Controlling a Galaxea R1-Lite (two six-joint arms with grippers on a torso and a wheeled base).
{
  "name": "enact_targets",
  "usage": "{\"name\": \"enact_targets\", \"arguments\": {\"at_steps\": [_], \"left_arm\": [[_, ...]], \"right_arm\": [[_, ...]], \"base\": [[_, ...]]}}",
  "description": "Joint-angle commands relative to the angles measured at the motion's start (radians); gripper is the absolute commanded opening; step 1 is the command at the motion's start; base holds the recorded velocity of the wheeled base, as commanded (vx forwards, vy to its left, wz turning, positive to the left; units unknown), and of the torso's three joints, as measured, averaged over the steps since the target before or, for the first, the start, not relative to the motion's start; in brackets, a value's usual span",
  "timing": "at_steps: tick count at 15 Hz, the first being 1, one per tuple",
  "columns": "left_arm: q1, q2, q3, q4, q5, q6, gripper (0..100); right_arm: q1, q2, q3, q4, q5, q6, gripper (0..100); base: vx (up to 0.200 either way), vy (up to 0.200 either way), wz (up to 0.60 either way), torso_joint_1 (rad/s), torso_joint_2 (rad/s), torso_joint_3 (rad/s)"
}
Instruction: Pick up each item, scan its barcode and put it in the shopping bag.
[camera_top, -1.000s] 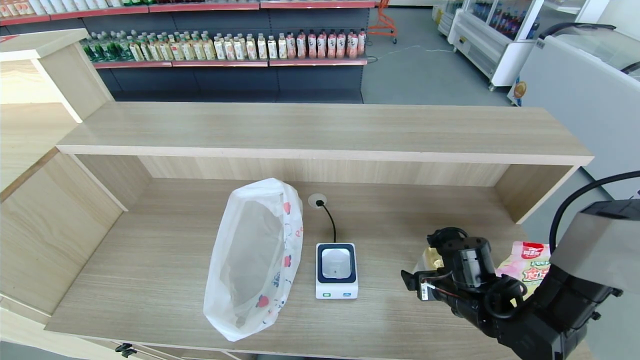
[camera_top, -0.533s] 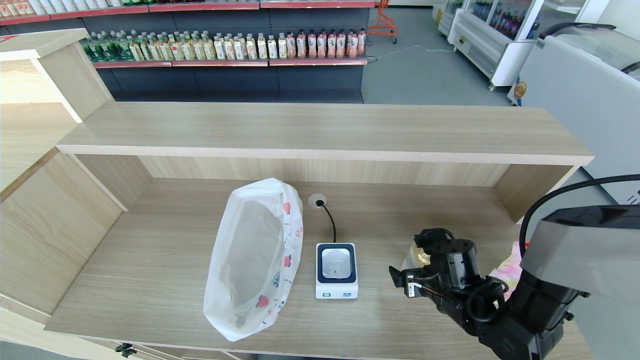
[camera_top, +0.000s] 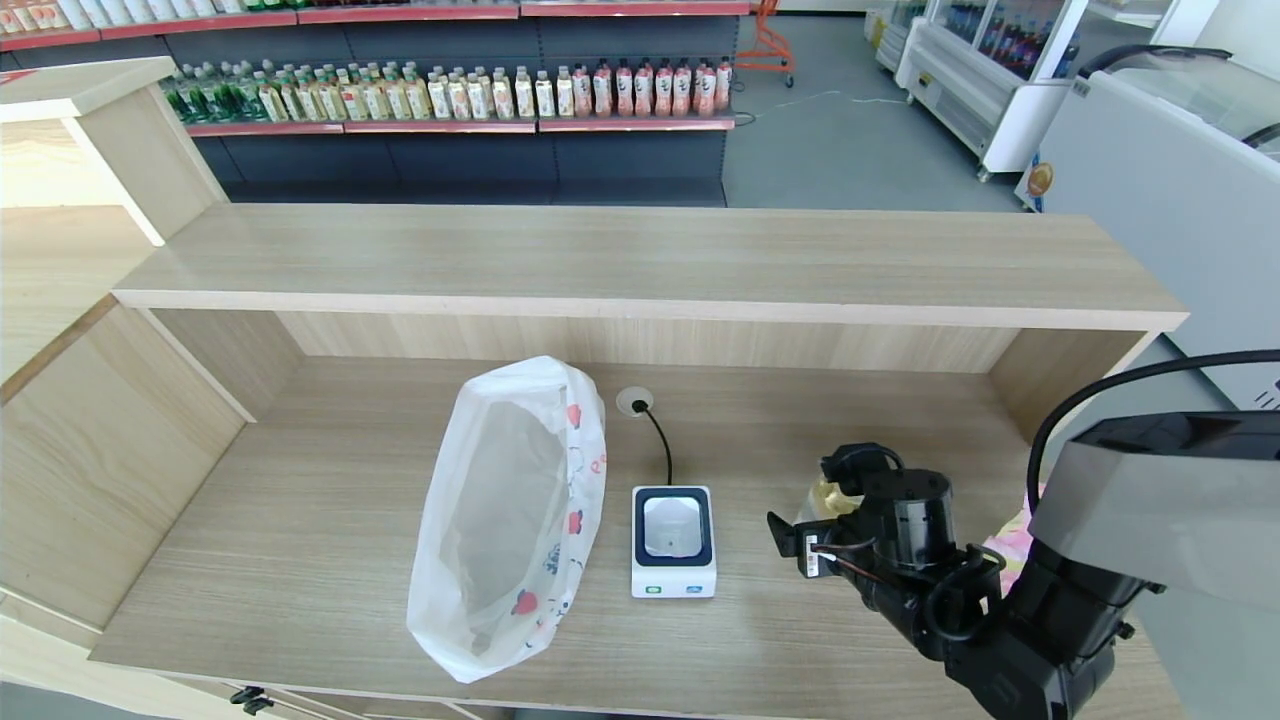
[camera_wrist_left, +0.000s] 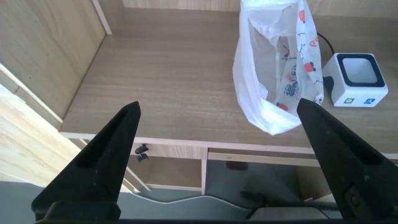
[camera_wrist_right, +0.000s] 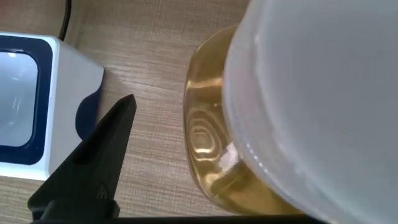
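Taking stock at the checkout counter (camera_top: 300, 540):

- Progress: early. The shopping bag (camera_top: 510, 520) lies open-mouthed left of the scanner (camera_top: 673, 540) and looks empty through its thin white plastic. Nothing appears scanned or bagged yet.
- Item at hand: one bottle (camera_top: 820, 502), not yet held by the right gripper (camera_top: 840, 495) just right of the scanner and not yet over its glass. Its fingers are still open around the bottle's sides; one dark finger (camera_wrist_right: 93, 168) shows beside it.
- Bottle, appearance: clear plastic with pale golden liquid, a ribbed rounded base, and a whitish upper part close to the wrist camera. It is probably smooth and a little slippery.
- Left to do: show the barcode to the scanner, drop the bottle in the bag, then handle a pink pouch (camera_top: 1005, 545) lying at the counter's right end, half hidden by the arm.
- Left gripper (camera_wrist_left: 214, 109): fingers spread wide, holding nothing, hanging off the counter's front edge near the bag.
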Motion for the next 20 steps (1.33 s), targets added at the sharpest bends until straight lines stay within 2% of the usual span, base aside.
{"name": "enact_targets", "arguments": {"at_steps": [1, 2, 3, 9, 16, 19, 20], "left_arm": [[0.000, 0.000, 0.000, 0.000, 0.000, 0.000, 100], [0.000, 0.000, 0.000, 0.000, 0.000, 0.000, 100], [0.000, 0.000, 0.000, 0.000, 0.000, 0.000, 100], [0.000, 0.000, 0.000, 0.000, 0.000, 0.000, 100], [0.000, 0.000, 0.000, 0.000, 0.000, 0.000, 100], [0.000, 0.000, 0.000, 0.000, 0.000, 0.000, 100], [0.000, 0.000, 0.000, 0.000, 0.000, 0.000, 100]], "right_arm": [[-0.003, 0.015, -0.001, -0.015, 0.001, -0.003, 100], [-0.010, 0.026, -0.003, -0.028, 0.004, -0.004, 100], [-0.014, 0.034, -0.009, -0.034, 0.015, -0.006, 0], [-0.059, 0.069, -0.080, -0.047, 0.047, -0.041, 0], [-0.073, 0.055, -0.087, -0.080, 0.079, -0.030, 0], [-0.149, -0.104, -0.055, -0.046, 0.266, 0.111, 0], [-0.204, -0.189, -0.028, 0.012, 0.401, 0.129, 0]], "base": [[0.000, 0.000, 0.00, 0.000, 0.00, 0.000], [0.000, 0.000, 0.00, 0.000, 0.00, 0.000], [0.000, 0.000, 0.00, 0.000, 0.00, 0.000], [0.000, 0.000, 0.00, 0.000, 0.00, 0.000], [0.000, 0.000, 0.00, 0.000, 0.00, 0.000], [0.000, 0.000, 0.00, 0.000, 0.00, 0.000], [0.000, 0.000, 0.00, 0.000, 0.00, 0.000]]}}
